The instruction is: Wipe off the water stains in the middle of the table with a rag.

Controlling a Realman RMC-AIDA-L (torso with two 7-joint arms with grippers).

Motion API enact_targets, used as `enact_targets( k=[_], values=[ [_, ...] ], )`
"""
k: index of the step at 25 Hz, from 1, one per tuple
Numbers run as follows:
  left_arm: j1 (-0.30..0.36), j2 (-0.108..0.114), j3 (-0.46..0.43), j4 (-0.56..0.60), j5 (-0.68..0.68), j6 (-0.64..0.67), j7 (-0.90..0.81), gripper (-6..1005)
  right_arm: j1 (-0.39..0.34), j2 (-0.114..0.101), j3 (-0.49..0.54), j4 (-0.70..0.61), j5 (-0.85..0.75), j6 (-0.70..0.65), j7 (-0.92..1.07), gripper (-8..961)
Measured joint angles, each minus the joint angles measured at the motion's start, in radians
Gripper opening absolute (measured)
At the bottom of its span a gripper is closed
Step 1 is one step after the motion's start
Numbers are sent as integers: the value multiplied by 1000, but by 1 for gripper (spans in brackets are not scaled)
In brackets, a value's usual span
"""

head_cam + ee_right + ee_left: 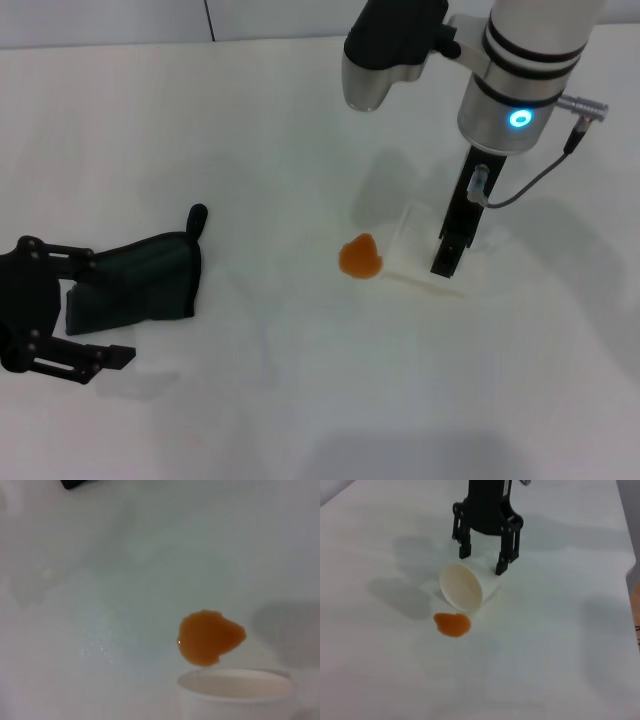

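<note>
No legible text, labels, brands, numbers or signs are showing in any view. Nothing readable is appearing on the surface [150,120], the rag [135,285], or the arms.

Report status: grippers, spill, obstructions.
Left gripper open above the rag. Right gripper open over tipped cup. Orange water stains unwiped; cup lies right beside them.
</note>
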Motion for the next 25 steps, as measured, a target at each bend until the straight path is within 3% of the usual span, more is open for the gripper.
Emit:
enact_targets(
  k=[16, 25],
  values=[
    [-20, -37, 2, 0, 21, 0, -19, 815, -36, -1, -125, 61, 66, 115, 0, 741],
    [-23, -44, 11, 0, 28, -1, -39, 816, -46, -1, -153, 63, 64, 131, -1, 732]
  ],
)
